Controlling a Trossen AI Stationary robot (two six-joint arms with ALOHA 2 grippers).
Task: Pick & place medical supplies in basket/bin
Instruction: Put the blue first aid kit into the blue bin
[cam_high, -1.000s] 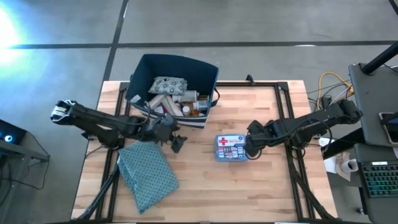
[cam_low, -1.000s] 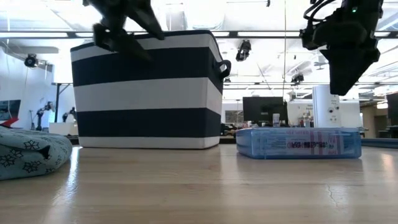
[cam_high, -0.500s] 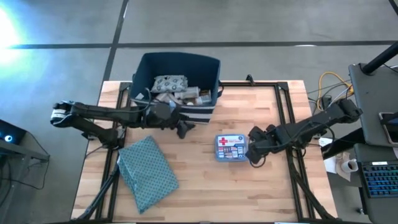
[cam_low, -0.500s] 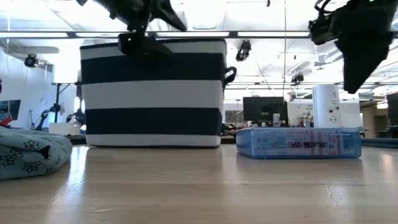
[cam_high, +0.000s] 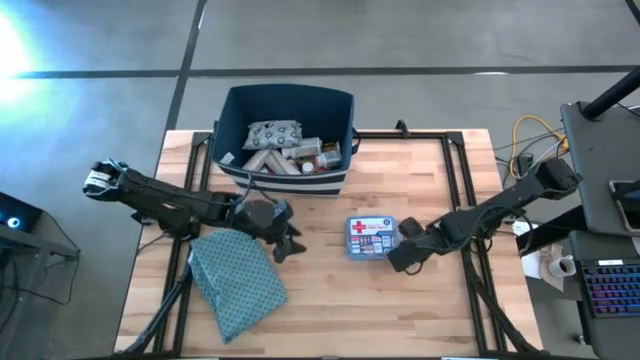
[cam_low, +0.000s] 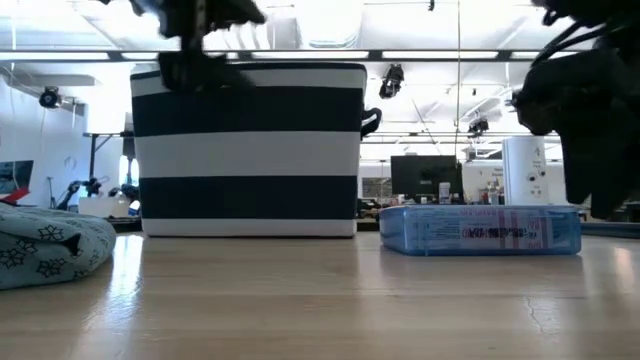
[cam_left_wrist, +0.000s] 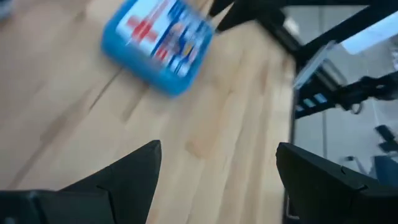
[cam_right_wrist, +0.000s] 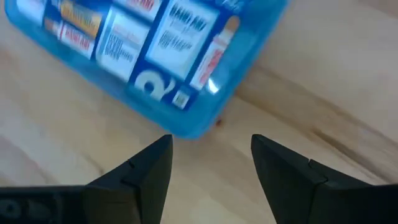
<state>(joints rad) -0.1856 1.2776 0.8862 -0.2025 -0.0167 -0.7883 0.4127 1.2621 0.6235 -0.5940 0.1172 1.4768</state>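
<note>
Red-cross box on table, R gripper beside — fingers apart.

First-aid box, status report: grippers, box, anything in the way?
Right gripper open, low beside the first-aid box, not gripping. Left gripper open, empty, by the teal cloth. Box flat on table, outside bin. Nothing between.

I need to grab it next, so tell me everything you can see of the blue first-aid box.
The blue first-aid box is a flat rectangular case of translucent blue plastic with rounded corners. Its lid label bears a red cross and printed text. It lies flat and closed on the wooden table, clear of the striped bin. The right gripper hangs open beside one corner, not touching it.
</note>
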